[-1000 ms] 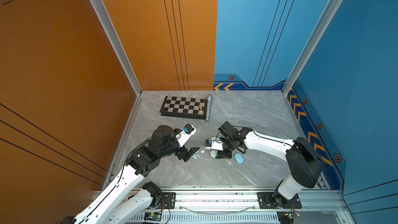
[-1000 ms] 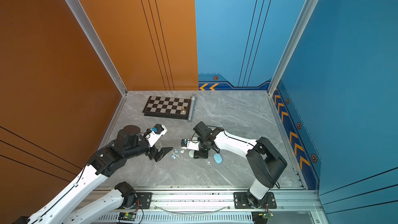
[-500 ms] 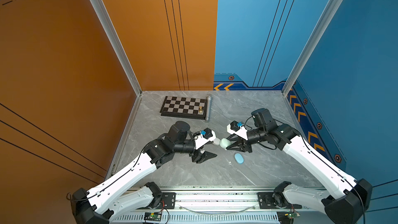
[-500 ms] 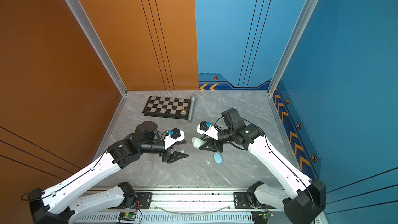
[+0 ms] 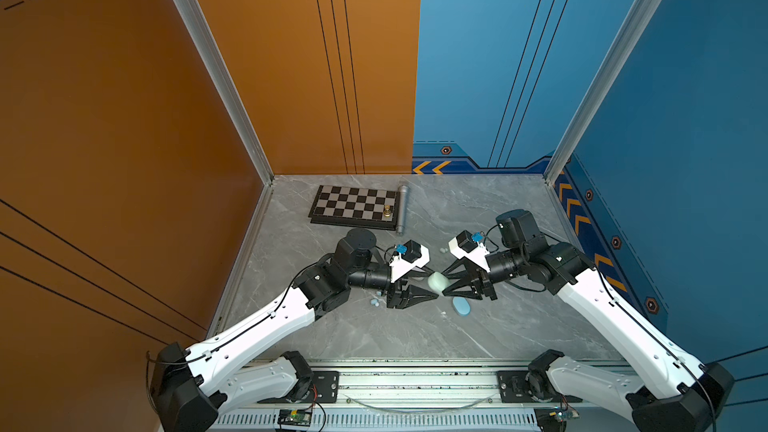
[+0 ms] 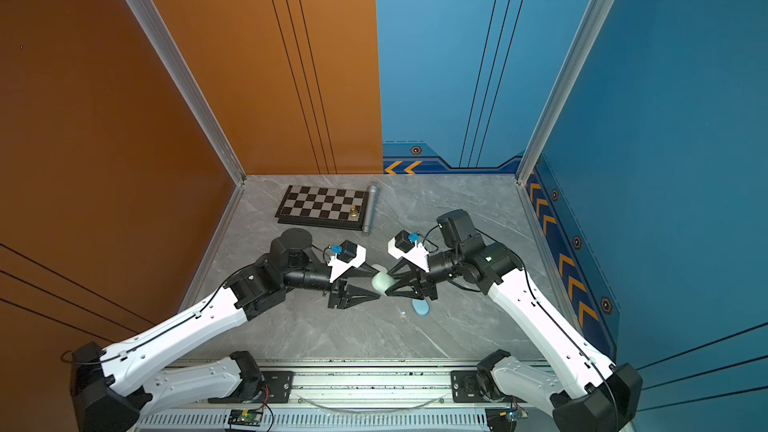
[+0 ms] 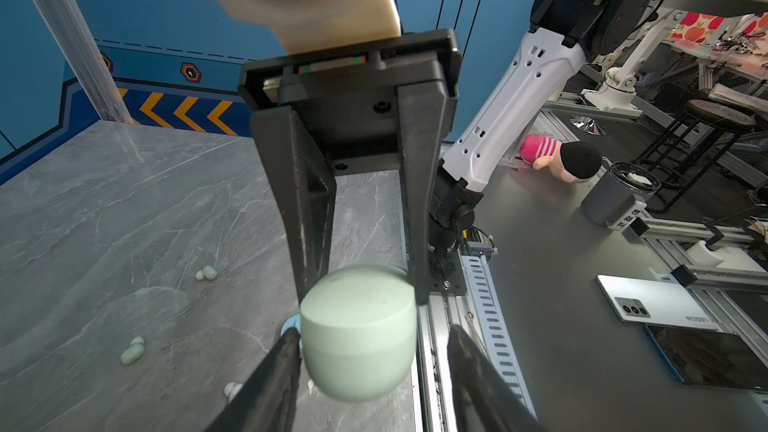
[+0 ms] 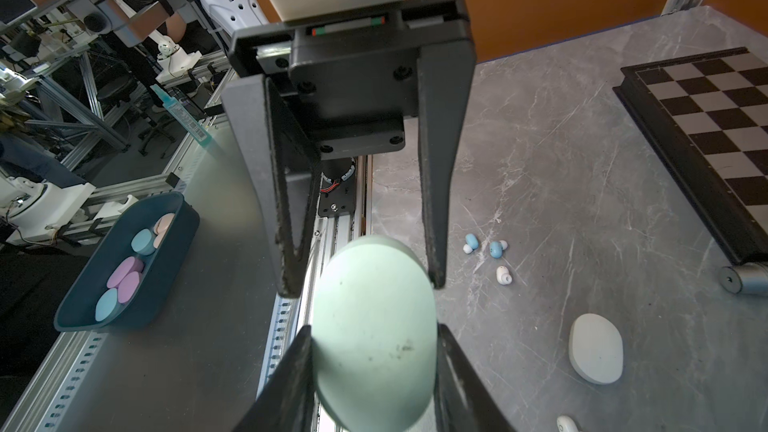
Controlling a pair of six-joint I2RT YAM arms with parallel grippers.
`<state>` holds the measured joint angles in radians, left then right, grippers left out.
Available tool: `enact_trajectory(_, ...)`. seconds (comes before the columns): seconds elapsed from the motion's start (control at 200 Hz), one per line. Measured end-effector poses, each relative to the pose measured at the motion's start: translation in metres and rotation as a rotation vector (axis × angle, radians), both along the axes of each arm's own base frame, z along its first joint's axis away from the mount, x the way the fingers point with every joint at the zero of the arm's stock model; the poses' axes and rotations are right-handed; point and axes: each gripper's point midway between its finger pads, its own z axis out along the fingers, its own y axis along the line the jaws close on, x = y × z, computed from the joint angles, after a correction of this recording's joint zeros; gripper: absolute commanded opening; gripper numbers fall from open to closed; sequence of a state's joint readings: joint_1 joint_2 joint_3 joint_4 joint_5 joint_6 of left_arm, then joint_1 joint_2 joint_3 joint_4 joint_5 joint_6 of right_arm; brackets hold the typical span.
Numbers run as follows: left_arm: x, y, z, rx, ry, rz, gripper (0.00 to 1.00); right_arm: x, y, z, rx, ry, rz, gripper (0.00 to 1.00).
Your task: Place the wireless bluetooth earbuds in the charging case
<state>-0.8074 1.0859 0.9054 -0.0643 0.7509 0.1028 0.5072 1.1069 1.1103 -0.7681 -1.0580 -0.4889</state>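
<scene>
Right wrist view shows the right gripper (image 8: 374, 332) clamped on a closed pale green case (image 8: 374, 351), one finger pressed to each long side, holding it in the air above the grey table (image 8: 582, 160). Facing it from the opposite end, the left gripper (image 8: 363, 284) has its two fingers either side of the case's far tip. From the left wrist view, one of those fingers (image 7: 278, 376) touches the case while its partner (image 7: 473, 380) stands off with a clear gap, so that gripper is partly open and grips nothing.

Both top views show the grippers meeting nose to nose over the middle of the table, with the green case between them. A blue case (image 5: 461, 306) lies flat close by at 5 o'clock from it. A white case (image 8: 596, 347) also lies flat on the table.

Loose on the table are two blue earbuds (image 8: 470, 243) side by side with a white earbud (image 8: 503, 275) just beside them, at about 8 o'clock from the held case, near the left arm's wrist. Two green earbuds (image 7: 208, 273) lie at 12 o'clock from it. A chessboard (image 5: 353, 205) sits at 11 o'clock, near the back wall.
</scene>
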Motion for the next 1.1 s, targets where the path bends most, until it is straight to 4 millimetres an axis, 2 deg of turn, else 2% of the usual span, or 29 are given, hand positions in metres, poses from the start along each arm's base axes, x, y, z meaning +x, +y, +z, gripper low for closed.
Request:
enact_trajectory(0.42,0.0026,-0.0058,0.0002,0.001,0.037,-0.009,0.32,-0.0031,-0.0021,0.0017,0.005,0.013,0.003,0.11)
enact_trajectory(0.561,0.0023,-0.0063,-0.0001,0.001,0.038,-0.011,0.18,-0.003,-0.0025,0.0018,0.004,0.012,0.001,0.12)
enact_trajectory(0.636,0.0022,-0.007,0.0002,0.002,0.038,-0.012,0.0,-0.0027,-0.0027,0.0018,0.003,0.014,-0.001,0.13)
enact_trajectory(0.871,0.0027,-0.0079,0.0,0.004,0.041,-0.01,0.0,-0.0008,-0.0044,0.0017,-0.008,0.017,-0.026,0.28)
enact_trajectory(1.101,0.0048,-0.0081,0.0001,0.005,0.035,0.003,0.0,0.0024,-0.006,0.0036,-0.014,0.008,-0.059,0.38)
